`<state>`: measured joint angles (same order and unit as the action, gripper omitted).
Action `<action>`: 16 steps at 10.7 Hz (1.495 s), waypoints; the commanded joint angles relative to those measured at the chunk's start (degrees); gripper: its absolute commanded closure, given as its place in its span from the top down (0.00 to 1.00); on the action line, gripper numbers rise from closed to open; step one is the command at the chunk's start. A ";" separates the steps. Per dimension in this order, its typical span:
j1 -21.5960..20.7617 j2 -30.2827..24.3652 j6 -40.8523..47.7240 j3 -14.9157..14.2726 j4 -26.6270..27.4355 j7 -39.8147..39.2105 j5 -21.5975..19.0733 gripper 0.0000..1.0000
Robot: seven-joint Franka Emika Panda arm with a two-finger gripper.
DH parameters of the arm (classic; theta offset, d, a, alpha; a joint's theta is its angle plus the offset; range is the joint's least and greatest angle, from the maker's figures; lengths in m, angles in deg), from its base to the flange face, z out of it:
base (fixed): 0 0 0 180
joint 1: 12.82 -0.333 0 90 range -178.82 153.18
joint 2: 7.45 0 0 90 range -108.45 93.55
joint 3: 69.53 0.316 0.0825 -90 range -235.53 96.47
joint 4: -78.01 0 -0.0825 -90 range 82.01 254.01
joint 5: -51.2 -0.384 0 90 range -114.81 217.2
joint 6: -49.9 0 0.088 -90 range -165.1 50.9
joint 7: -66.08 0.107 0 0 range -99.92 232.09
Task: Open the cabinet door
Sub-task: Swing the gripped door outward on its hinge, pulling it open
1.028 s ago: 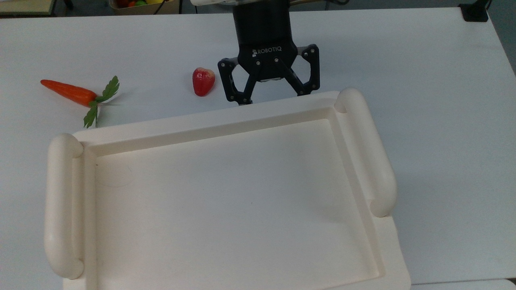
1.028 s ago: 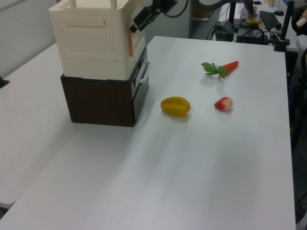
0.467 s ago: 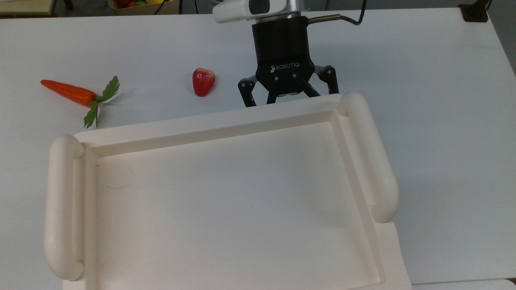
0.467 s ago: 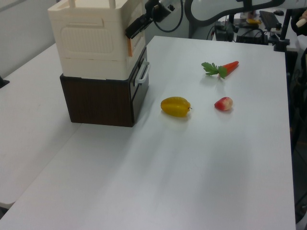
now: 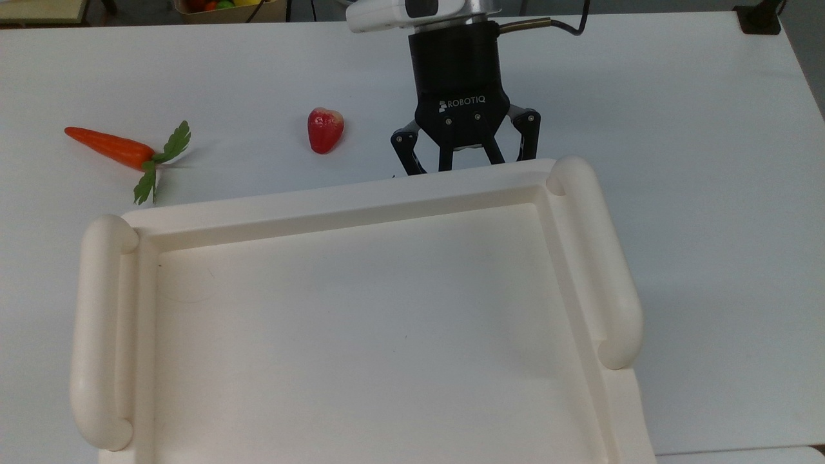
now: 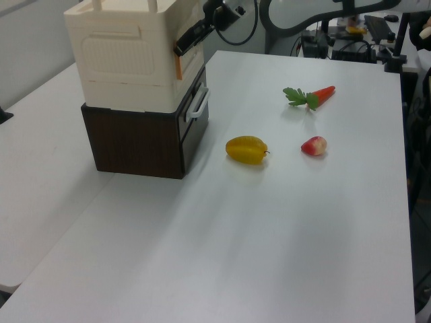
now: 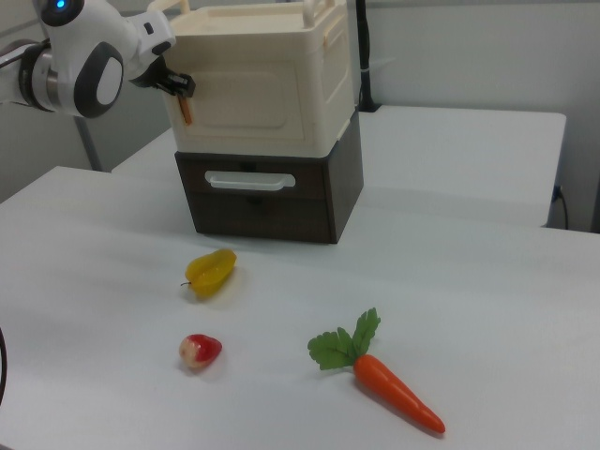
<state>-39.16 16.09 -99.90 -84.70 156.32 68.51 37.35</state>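
the gripper [image 5: 465,162] sits at the cabinet door's [image 7: 246,101] free edge, fingers narrowed on its coppery handle [image 6: 179,64] (tips hidden) — the door is still shut on the cream upper box. next, i judge: pull outward along the hinge arc.

In the top view the fingertips of the gripper [image 5: 465,169] are hidden behind the rim of the cabinet top [image 5: 335,196], whose near edge is cut off by the picture's bottom. The door [image 7: 246,101] is hidden in the top view, and whether the gripper's pads touch it cannot be told
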 commanded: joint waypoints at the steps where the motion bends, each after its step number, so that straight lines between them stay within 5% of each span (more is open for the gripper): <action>1: 0.14 -3.75 2.48 -0.57 2.20 0.03 0.49 0.00; 9: 6.90 -13.86 34.18 -1.09 3.34 -11.73 -0.65 0.02; 11: 9.62 -14.92 41.05 -1.18 3.34 -14.28 -0.57 0.29; 12: 11.12 -15.45 45.78 -1.27 3.34 -14.55 0.39 0.66; 13: 12.26 -16.06 49.92 -1.36 3.26 -14.47 1.01 0.80; 14: 14.01 -16.68 52.83 -1.36 3.43 -14.56 2.93 0.82; 15: 15.16 -16.68 56.43 -1.36 3.34 -14.56 5.13 1.00; 16: 15.87 -16.60 58.03 -1.36 3.43 -14.56 8.37 1.00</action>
<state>-24.46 1.16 -46.09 -86.14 157.70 54.91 40.53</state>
